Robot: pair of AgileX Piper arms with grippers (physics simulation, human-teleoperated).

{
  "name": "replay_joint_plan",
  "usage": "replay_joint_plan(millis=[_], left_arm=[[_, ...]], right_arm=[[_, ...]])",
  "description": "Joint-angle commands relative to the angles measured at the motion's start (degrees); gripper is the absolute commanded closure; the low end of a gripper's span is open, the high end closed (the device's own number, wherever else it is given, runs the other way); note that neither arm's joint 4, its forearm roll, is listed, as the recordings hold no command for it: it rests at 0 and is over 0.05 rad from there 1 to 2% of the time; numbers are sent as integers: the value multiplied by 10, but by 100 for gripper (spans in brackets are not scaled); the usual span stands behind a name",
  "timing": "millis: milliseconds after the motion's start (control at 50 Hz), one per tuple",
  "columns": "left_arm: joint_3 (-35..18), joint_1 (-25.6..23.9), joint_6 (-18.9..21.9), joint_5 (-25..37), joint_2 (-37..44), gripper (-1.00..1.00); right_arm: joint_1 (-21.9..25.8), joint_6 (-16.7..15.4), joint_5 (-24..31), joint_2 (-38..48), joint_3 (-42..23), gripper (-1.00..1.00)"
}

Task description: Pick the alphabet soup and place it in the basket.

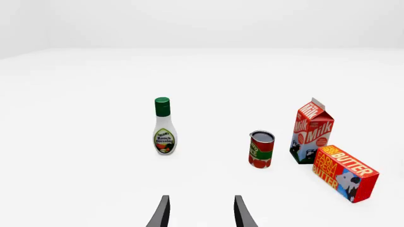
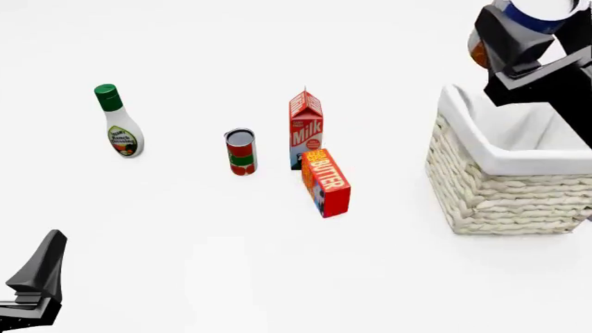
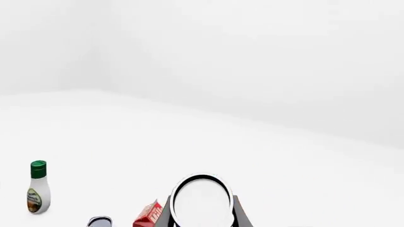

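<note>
The alphabet soup [image 2: 537,19] is held high at the far right, tilted over, with my right gripper [image 2: 507,38] shut on it above the far edge of the basket [image 2: 472,133]. The basket is a cream wicker square with a white lining, standing at the right. In the right wrist view the alphabet soup's silver-white top [image 3: 202,201] fills the space between the dark fingers [image 3: 165,215], and the basket is out of sight. My left gripper [image 1: 202,213] stands open and empty, low at the near left [image 2: 37,281], far from the soup.
A ranch dressing bottle [image 2: 118,125] stands at the left. A red-and-green can [image 2: 240,152], a milk carton [image 2: 306,128] and a butter box [image 2: 326,184] cluster mid-table, left of the basket.
</note>
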Motion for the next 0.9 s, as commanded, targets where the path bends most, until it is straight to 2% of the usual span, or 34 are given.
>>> replay_joint_plan(millis=[20, 240, 520, 680, 760, 900], left_arm=[[0, 0, 0, 0, 0, -100], [0, 0, 0, 0, 0, -100], [0, 0, 0, 0, 0, -100], [0, 0, 0, 0, 0, -100], [0, 0, 0, 0, 0, -100], [0, 0, 0, 0, 0, -100]], right_arm=[[-75, -5, 40, -12, -51, 100], [-133, -22, 52, 13, -72, 100], [-218, -66, 98, 37, -97, 100], [-242, -72, 118, 41, -96, 100], [-248, -87, 131, 41, -94, 100], [-270, -98, 179, 65, -109, 100]])
